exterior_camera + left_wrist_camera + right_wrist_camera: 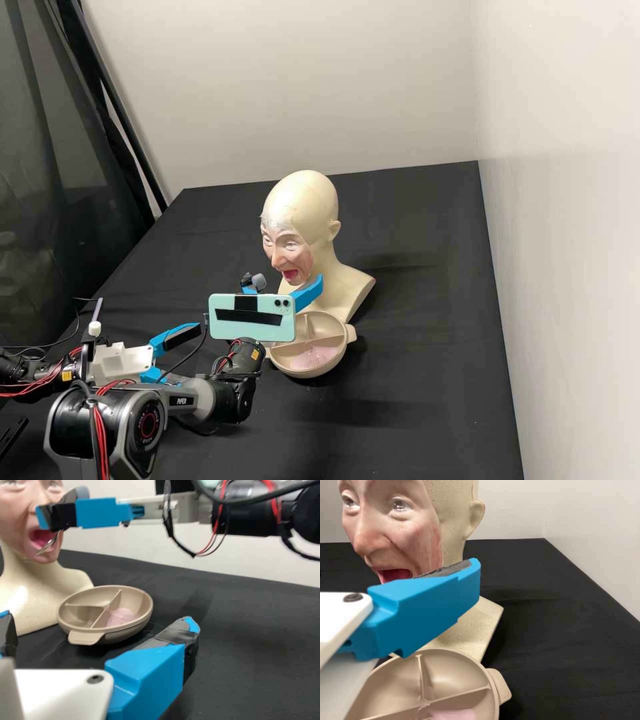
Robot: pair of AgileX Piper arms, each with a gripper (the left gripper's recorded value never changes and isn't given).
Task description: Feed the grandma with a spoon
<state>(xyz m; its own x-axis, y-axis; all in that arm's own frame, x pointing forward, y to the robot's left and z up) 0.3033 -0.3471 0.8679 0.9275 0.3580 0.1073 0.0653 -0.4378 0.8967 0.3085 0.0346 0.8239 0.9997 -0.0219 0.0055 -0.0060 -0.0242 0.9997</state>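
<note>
Spoon [48,544] at mouth of grandma [25,590], pinched by right gripper [52,516] (left gripper [172,347] spread, idle); delivery step, next probably easing inward gently.

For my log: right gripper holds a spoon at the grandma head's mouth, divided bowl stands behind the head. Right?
No: the divided bowl stands in front of the grandma head, per the high view. The right gripper does hold the spoon.

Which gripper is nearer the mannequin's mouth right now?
Right. The right gripper holds the spoon at the mannequin's open mouth. The left gripper is open, low over the bench beside the bowl, well short of it.
</note>
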